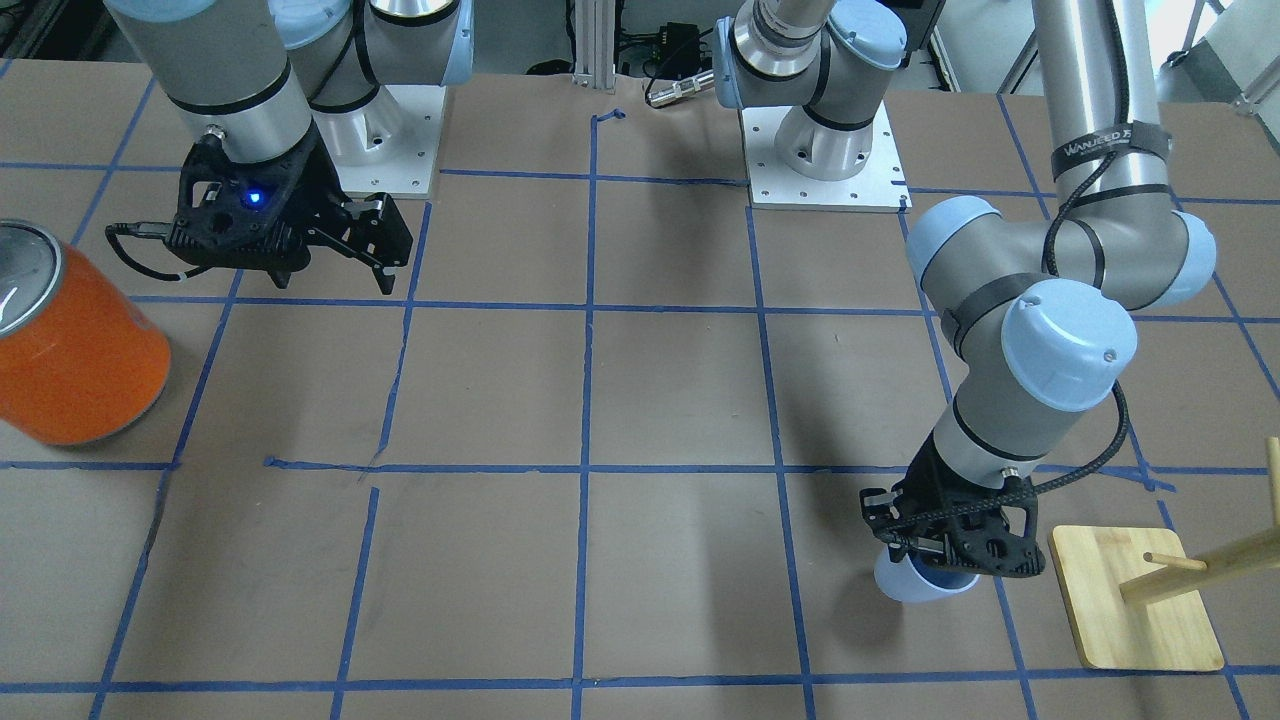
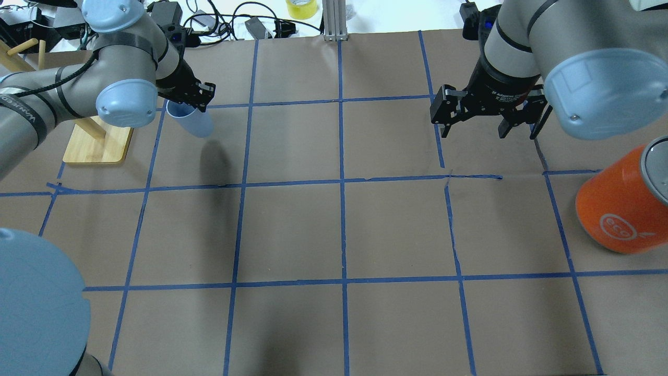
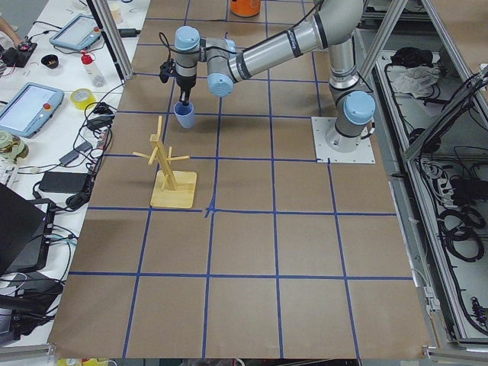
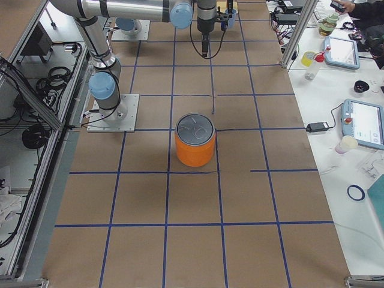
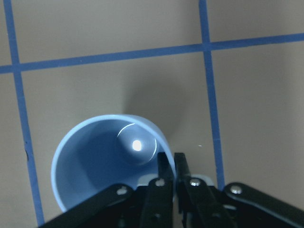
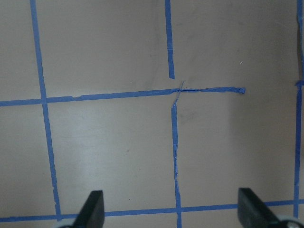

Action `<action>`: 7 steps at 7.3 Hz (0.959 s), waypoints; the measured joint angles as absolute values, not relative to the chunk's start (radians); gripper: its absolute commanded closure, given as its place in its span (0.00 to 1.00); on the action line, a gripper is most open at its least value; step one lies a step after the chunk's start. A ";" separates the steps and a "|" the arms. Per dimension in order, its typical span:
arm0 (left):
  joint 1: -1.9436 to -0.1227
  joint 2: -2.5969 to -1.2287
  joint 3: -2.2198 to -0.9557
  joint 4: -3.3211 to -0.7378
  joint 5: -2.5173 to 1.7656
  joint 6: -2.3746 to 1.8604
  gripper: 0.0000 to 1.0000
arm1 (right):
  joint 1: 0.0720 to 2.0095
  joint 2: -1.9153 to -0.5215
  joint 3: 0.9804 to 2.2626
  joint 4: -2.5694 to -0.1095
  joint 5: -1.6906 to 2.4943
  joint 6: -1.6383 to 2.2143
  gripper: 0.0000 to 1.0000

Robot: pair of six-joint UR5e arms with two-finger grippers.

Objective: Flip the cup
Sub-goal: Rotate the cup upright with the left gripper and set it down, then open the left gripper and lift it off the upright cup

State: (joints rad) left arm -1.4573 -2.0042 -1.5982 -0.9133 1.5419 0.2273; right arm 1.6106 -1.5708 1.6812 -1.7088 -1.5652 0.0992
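The pale blue cup point(image 1: 915, 588) is at the far left of the table, next to the wooden rack. Its mouth faces up and it looks slightly tilted. My left gripper point(image 1: 935, 565) is shut on its rim wall, one finger inside and one outside, as the left wrist view shows point(image 5: 173, 164). That view looks down into the cup point(image 5: 95, 161). The cup also shows in the overhead view point(image 2: 193, 121) under the left gripper point(image 2: 190, 102). Its base is clear of the table. My right gripper point(image 2: 489, 130) hangs open and empty above the table, far from the cup point(image 6: 172, 211).
A large orange can point(image 2: 621, 203) with a silver top stands at the right edge, near the right arm. A wooden peg rack on a square base point(image 2: 96, 143) stands just left of the cup. Blue tape lines grid the brown table point(image 2: 339, 230).
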 measured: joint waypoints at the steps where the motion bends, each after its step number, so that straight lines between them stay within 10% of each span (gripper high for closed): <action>1: -1.457 -2.013 -1.597 -0.907 1.547 0.234 0.93 | 1.611 -1.566 1.681 -1.710 -1.566 0.100 0.00; 3: -1.457 -2.026 -1.611 -0.903 1.548 0.236 0.83 | 1.611 -1.565 1.680 -1.712 -1.568 0.103 0.00; 7: -1.457 -2.032 -1.615 -0.900 1.544 0.242 0.30 | 1.611 -1.568 1.678 -1.713 -1.576 0.111 0.00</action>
State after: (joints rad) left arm -1.4573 -2.0324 -1.6153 -0.8995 1.5444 0.2421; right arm 1.6107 -1.5676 1.6784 -1.7135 -1.5755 0.1109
